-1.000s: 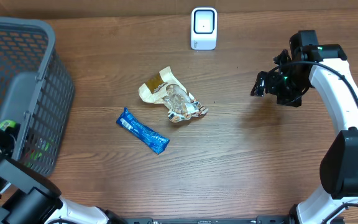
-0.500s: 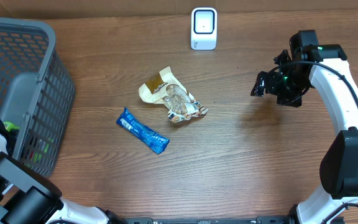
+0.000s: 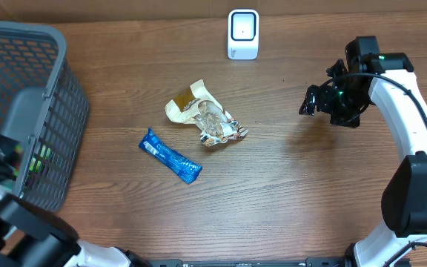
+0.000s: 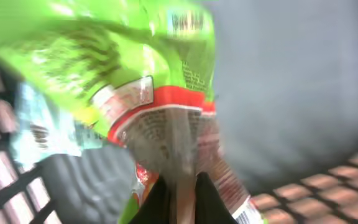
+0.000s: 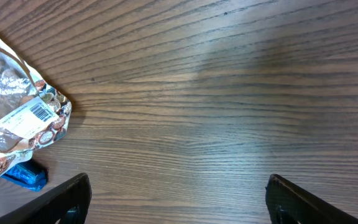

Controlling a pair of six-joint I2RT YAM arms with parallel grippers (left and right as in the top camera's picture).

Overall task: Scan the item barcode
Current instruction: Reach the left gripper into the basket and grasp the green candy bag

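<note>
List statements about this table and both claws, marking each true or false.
The left claw, inside the grey plastic mesh basket, is shut on a green-and-orange plastic packet. True.
The right claw grips the blue wrapped snack bar. False: it hangs open and empty; the bar lies on the wooden table.
The crumpled beige foil packet lies in that basket too. False: it lies on the table beside the bar.
The white box-shaped scanner stands apart from both table items. True.

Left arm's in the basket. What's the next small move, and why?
Probably lift straight up. The left gripper is shut on the green packet inside the basket, so it must clear the wall before heading to the scanner.
</note>
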